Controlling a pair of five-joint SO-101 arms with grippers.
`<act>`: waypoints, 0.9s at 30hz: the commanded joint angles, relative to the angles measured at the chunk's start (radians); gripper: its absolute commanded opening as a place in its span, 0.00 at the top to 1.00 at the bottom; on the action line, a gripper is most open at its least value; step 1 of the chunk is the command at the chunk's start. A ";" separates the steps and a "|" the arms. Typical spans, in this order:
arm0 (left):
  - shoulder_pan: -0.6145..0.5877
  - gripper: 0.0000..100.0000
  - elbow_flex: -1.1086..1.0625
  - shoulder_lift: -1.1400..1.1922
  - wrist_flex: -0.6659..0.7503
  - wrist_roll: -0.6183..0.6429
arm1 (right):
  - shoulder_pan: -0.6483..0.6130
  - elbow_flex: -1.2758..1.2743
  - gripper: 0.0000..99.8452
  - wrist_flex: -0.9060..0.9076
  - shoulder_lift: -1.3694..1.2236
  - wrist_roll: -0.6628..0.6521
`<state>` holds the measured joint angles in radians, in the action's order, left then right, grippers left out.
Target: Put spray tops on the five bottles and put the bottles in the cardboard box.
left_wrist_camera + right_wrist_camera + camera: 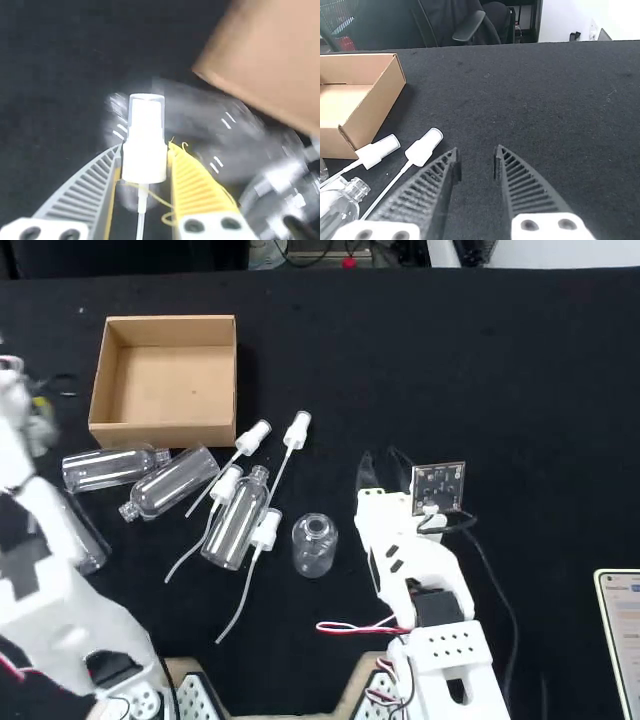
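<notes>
Bottles are all out on the black table [520,370], uncapped, and none is in the cardboard box [165,430]. Nearest me, a short bottle [314,545] stands upright just beside the right arm's white body. The right gripper [476,152] is held up above the cloth ahead of it, its black fingers a little apart with nothing between them. Left of the short one, a long bottle [237,518] lies on its side among four loose spray tops [253,438], one of them touching it, their thin tubes trailing my way. Further left, a slanted bottle [170,483] and a leftmost bottle [110,467] lie just in front of the box (a fifth bottle [88,545] seems to lie half under the left arm, though I can't make it out well). The left gripper [144,150], one finger grey and one yellow, is clamped on a white spray top [145,125] held nozzle-up, with a blurred clear bottle close behind it and a corner of the box beyond. The box itself sits open at the far left of the table.
</notes>
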<state>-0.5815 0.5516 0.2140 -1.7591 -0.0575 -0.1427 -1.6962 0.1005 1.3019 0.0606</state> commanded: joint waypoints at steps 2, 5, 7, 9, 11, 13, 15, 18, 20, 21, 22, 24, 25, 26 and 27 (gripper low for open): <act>0.263 0.97 -0.259 -0.322 0.009 0.000 | 0.000 0.005 0.89 -0.021 0.021 -0.008; 0.374 0.97 -0.387 -0.425 0.009 -0.015 | 0.057 0.010 0.89 -0.021 0.021 -0.005; 0.443 0.97 -0.475 -0.488 0.014 -0.064 | 0.107 0.024 0.89 -0.014 0.021 -0.002; 0.495 0.97 -0.567 -0.549 0.046 -0.106 | 0.153 0.051 0.89 0.034 0.021 -0.002; 0.521 0.97 -0.661 -0.626 0.089 -0.130 | 0.184 0.091 0.89 0.117 0.021 -0.002; 0.535 0.97 -0.757 -0.704 0.140 -0.147 | 0.204 0.140 0.88 0.213 0.021 -0.002; 0.545 0.97 -0.845 -0.783 0.187 -0.157 | 0.216 0.188 0.88 0.292 0.021 -0.002; 0.576 0.97 -0.908 -0.896 0.226 -0.173 | 0.233 0.243 0.88 0.376 0.021 -0.002; 0.610 0.97 -0.897 -0.965 0.230 -0.186 | 0.252 0.271 0.88 0.416 0.021 -0.002; 0.634 0.97 -0.881 -0.993 0.224 -0.189 | 0.264 0.283 0.88 0.431 0.021 -0.002; 0.664 0.97 -0.869 -1.014 0.219 -0.189 | 0.275 0.292 0.88 0.442 0.021 -0.002; 0.730 0.97 -0.862 -1.054 0.192 -0.189 | 0.296 0.303 0.88 0.456 0.021 0.000; 0.769 0.97 -0.868 -1.065 0.175 -0.189 | 0.307 0.306 0.88 0.457 0.021 0.000; 0.811 0.97 -0.883 -1.071 0.153 -0.189 | 0.324 0.312 0.88 0.460 0.021 0.000; 0.855 0.97 -0.900 -1.076 0.133 -0.189 | 0.338 0.323 0.88 0.463 0.021 0.000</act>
<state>0.1258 -0.3537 -0.8109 -1.5689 -0.2401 0.1504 -1.4492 0.5562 1.3019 0.0606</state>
